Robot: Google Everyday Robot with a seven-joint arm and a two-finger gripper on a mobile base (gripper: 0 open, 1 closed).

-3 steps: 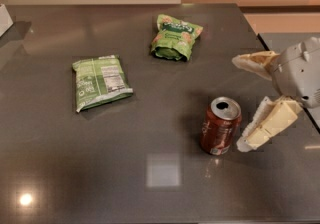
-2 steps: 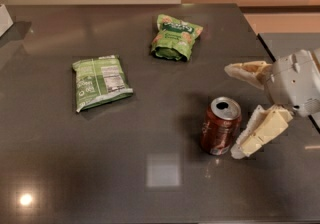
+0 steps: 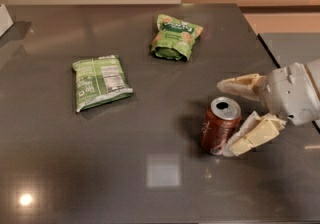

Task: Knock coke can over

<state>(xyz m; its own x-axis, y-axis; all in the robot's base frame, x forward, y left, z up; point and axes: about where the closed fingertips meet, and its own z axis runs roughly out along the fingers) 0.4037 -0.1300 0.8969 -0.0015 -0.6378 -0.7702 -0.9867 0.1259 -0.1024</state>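
The coke can (image 3: 218,125) is dark red with a silver top and stands upright on the dark grey table (image 3: 160,178), right of centre. My gripper (image 3: 231,116) comes in from the right edge with its cream fingers spread open. The near finger (image 3: 252,137) touches the can's right side low down. The far finger (image 3: 239,86) is just behind and to the right of the can's top, apart from it.
A flat green snack bag (image 3: 100,82) lies left of centre. A second green snack bag (image 3: 175,36) lies at the back centre. The table's right edge (image 3: 265,43) runs close behind my gripper. A white object (image 3: 4,18) sits at the far left edge.
My gripper has moved left toward the can, and its near finger now rests against the can's side. The can still stands upright in the same spot.
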